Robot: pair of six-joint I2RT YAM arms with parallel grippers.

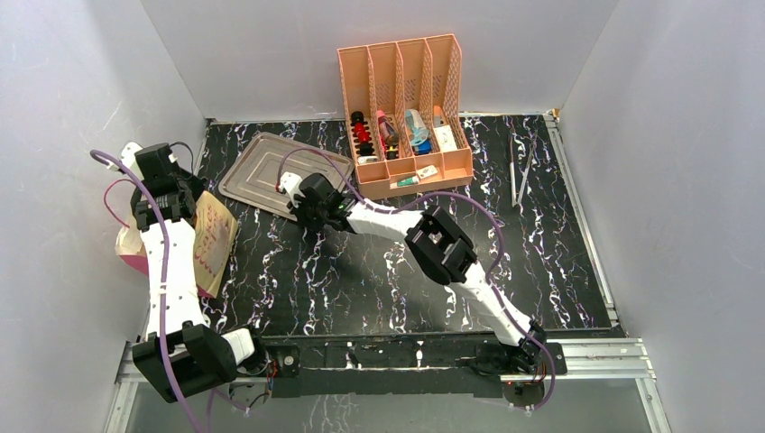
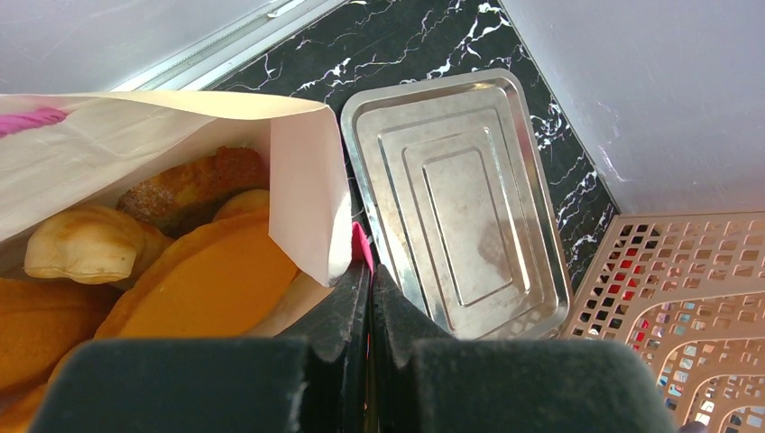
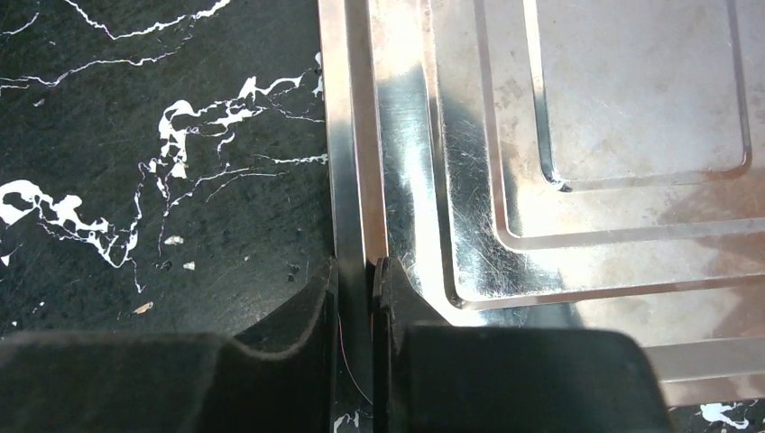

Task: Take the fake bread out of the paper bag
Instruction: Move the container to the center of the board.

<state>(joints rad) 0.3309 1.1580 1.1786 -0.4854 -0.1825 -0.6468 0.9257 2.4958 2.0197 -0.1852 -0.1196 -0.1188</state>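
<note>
Near left of desk (image 1: 361,280), hard by the left wall: find paper bag (image 1: 215,242), leaning over, mouth open at its far end. Looking in via left wrist cam, can see fake bread (image 2: 90,244): several pcs, incl. a pale roll, a darker crusty one and a big orange-tan slab, all inside the bag, none out on the desk. At the mouth, have left tool (image 2: 370,281) pressed together on the bag's edge by the pink side panel, apparently pinching the paper and keeping the opening accessible. A bit farther, toward centre: have right tool (image 3: 356,271) pressed together too, pinching the near rim of metal tray (image 3: 577,108), w/ nothing else in its grip. Prob. setting the tray up as a drop spot, but only a guess. See nothing on the tray; sits just beside the bag's mouth. Farthest back, right of tray: note peach slotted organizer (image 1: 406,90) w/ small items, not part of the job. Progress est.: barely begun. Bag gripped, bread within reach, zero pcs removed. Left to do: let go of tray, reach into mouth, grab a pc, lift out, repeat for the rest.
</note>
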